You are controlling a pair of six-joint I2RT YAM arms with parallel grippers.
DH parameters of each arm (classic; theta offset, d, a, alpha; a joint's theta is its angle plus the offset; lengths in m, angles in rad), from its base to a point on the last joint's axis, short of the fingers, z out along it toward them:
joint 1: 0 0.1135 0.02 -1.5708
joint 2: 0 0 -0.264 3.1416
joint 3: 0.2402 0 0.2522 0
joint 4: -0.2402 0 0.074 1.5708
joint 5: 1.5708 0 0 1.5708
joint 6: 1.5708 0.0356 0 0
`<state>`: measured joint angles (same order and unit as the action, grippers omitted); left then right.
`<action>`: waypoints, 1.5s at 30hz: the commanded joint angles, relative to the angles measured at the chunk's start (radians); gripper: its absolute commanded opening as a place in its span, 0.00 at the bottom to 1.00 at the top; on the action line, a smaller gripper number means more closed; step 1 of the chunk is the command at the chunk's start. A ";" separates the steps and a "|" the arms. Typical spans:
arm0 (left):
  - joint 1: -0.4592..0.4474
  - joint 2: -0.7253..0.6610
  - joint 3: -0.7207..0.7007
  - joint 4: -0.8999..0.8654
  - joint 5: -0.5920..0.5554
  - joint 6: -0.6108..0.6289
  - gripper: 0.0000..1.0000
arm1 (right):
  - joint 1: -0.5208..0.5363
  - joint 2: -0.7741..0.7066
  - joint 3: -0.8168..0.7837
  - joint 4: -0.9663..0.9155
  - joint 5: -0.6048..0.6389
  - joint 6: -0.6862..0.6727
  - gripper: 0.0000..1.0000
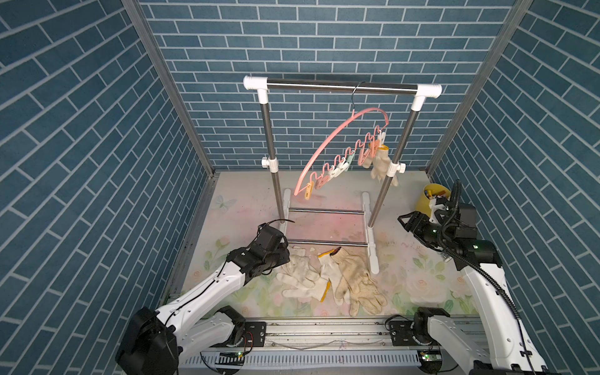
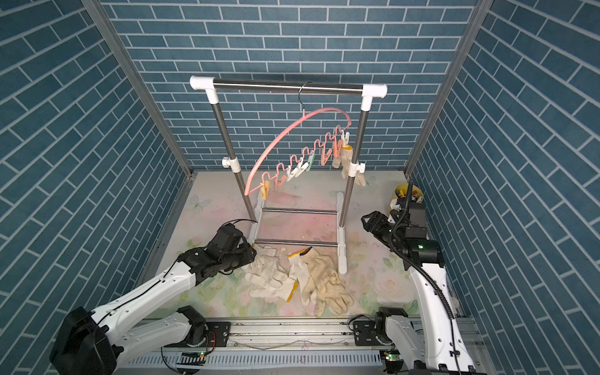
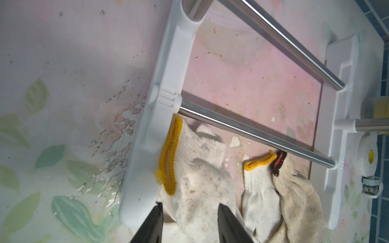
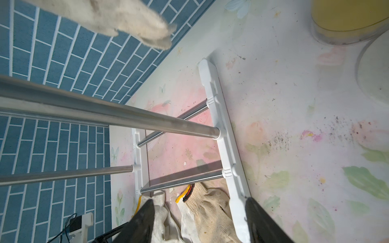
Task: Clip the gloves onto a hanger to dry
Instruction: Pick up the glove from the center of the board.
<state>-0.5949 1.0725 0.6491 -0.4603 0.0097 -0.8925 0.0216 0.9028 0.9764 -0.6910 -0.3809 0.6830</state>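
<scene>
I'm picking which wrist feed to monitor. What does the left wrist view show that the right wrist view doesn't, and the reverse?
Left wrist only: the left end effector, open above a white glove, and flaked patches on the mat. Right wrist only: the right end effector, open and empty, and the hanging glove's fingertips. Both: the rack base with its crossbars and the gloves lying on the mat.

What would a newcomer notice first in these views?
The pink hanger hangs steeply tilted from the steel rack at the back, one cream glove clipped at its high end. Then the pile of stained gloves on the floral table before the rack, the left gripper poised open at its edge.
</scene>
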 commanded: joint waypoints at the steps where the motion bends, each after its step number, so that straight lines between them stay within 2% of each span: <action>1: 0.007 0.022 0.040 -0.036 -0.031 -0.036 0.46 | 0.005 -0.011 -0.016 0.022 0.011 -0.003 0.69; 14: 0.009 0.137 0.105 -0.098 -0.121 -0.091 0.42 | 0.004 -0.010 -0.029 0.037 0.019 -0.036 0.69; 25: 0.009 0.271 0.177 -0.116 -0.119 -0.103 0.36 | 0.005 -0.023 -0.065 0.050 0.020 -0.049 0.70; 31: 0.007 0.295 0.190 -0.118 -0.118 -0.115 0.34 | 0.004 -0.018 -0.062 0.050 0.037 -0.070 0.70; 34: 0.007 0.298 0.189 -0.116 -0.115 -0.118 0.27 | 0.005 -0.012 -0.061 0.050 0.045 -0.079 0.70; 39: 0.007 0.297 0.184 -0.096 -0.104 -0.122 0.05 | 0.003 0.000 -0.058 0.049 0.052 -0.094 0.70; 41: 0.006 0.297 0.185 -0.087 -0.100 -0.119 0.00 | 0.004 0.004 -0.053 0.044 0.057 -0.101 0.71; 45: -0.007 0.284 0.198 -0.056 -0.097 -0.083 0.00 | -0.003 0.004 -0.032 0.025 0.063 -0.116 0.72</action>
<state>-0.5953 1.3655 0.8181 -0.5385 -0.0845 -1.0092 0.0212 0.9054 0.9173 -0.6582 -0.3405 0.6003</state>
